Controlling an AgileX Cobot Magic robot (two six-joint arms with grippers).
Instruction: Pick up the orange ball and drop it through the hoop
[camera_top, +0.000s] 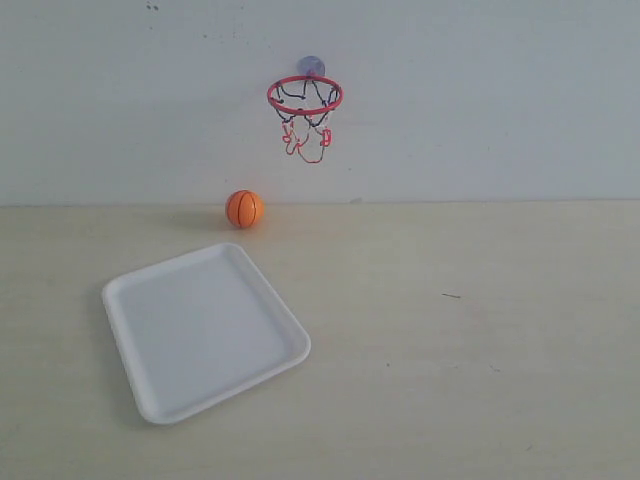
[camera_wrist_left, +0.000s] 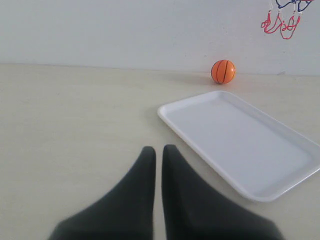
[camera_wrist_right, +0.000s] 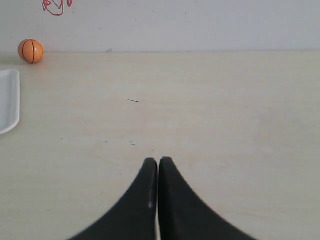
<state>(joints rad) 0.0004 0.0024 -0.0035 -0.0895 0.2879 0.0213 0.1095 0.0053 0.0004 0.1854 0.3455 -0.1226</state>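
The orange ball (camera_top: 244, 209) rests on the table against the back wall, just behind the white tray's far corner; it also shows as the ball (camera_wrist_left: 223, 71) and the ball (camera_wrist_right: 30, 51) in the wrist views. Above and to its right the hoop (camera_top: 305, 96) hangs on the wall from a suction cup, its net dangling; only the net's ends (camera_wrist_left: 281, 21) (camera_wrist_right: 56, 6) show in the wrist views. Neither arm appears in the exterior view. My left gripper (camera_wrist_left: 158, 150) is shut and empty, far from the ball. My right gripper (camera_wrist_right: 158, 161) is shut and empty too.
A white tray (camera_top: 140, 287) lies empty on the left half of the pale wooden table (camera_top: 480, 340), between my left gripper and the ball. The white wall (camera_top: 500, 100) closes off the back.
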